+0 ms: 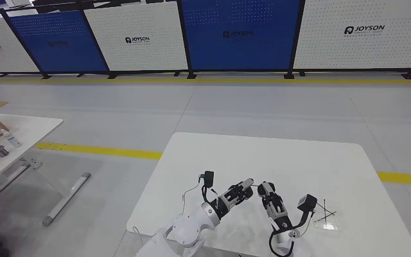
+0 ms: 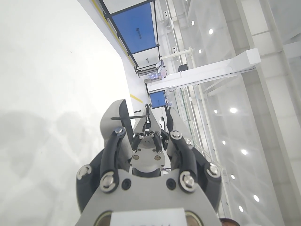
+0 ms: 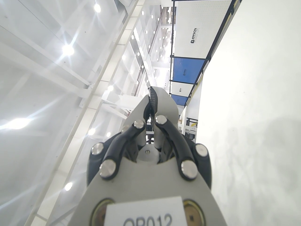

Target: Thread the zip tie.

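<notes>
Overhead, the white surface took up the middle of the floor, with both arms bunched near its near edge. The two grippers faced each other there, tips just apart.

Left gripper: fingers spread wide and gripping nothing. In its own wrist view one finger stood on the surface side and the other opposite, with a broad gap between them.

Right gripper: fingers pressed together, pads meeting along their length, clamped on the zip tie. In the left wrist view this gripper sat farther off, inside the gap of the left gripper's open fingers, pointing back toward the camera.

Zip tie: a thin dark strip, held off the surface at the right gripper's tips. It ran sideways from them across the inner pad of the left gripper's surface-side finger, and its pointed end lay over that finger's grey body, short of its outer edge. Whether it touched the pad could not be told. The tie's head could not be made out.

Spare ties: a few thin dark strips lay crossed on the surface, beside the right arm and apart from both grippers. A small clear piece lay just nearer the edge from them.
</notes>
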Controlling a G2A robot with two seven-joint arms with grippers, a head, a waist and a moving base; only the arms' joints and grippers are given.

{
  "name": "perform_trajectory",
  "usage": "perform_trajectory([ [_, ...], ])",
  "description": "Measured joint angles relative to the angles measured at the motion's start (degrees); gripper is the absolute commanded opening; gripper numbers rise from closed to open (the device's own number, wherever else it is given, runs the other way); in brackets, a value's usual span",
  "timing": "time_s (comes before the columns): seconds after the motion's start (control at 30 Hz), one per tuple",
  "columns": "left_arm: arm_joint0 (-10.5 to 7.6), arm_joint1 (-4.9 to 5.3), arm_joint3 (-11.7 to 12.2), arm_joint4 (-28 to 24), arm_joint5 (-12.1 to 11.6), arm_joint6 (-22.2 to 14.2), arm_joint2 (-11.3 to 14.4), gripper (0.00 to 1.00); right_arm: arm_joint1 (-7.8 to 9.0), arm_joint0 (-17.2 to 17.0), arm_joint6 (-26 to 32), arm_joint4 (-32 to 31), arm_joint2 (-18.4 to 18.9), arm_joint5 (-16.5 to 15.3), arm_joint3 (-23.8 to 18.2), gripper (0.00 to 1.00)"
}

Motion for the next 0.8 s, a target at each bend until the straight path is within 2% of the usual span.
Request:
perform_trajectory([
  [0.07,-0.02,-0.01,0.02,0.01,0.02,0.0,-0.01,0.04,-0.08,0.04,0.08,0.06,0.03,0.03,0.11,0.0],
  [0.13,-0.05,-0.01,0.05,0.08,0.07,-0.01,-0.03,0.0,-0.15,0.09,0.14,0.1,0.06,0.04,0.23,0.0],
  [0.67,-0.08,-0.09,-0.04,0.26,0.17,0.22,-0.04,0.0,-0.69,0.22,0.63,0.31,0.43,0.21,0.84,0.0],
  [0.7,-0.08,-0.09,-0.02,0.21,0.18,0.23,-0.05,0.0,-0.71,0.22,0.74,0.4,0.45,0.31,0.85,0.26],
  [0.73,-0.08,-0.1,-0.01,0.16,0.18,0.23,-0.06,0.0,-0.73,0.22,0.87,0.48,0.47,0.42,0.85,0.58],
  [0.77,-0.06,-0.1,0.04,0.11,0.21,0.23,-0.07,0.0,-0.76,0.23,1.07,0.5,0.51,0.54,0.84,1.0],
  [0.8,-0.06,-0.11,0.08,0.09,0.24,0.23,-0.07,0.0,-0.77,0.22,1.19,0.5,0.54,0.58,0.81,1.0],
])
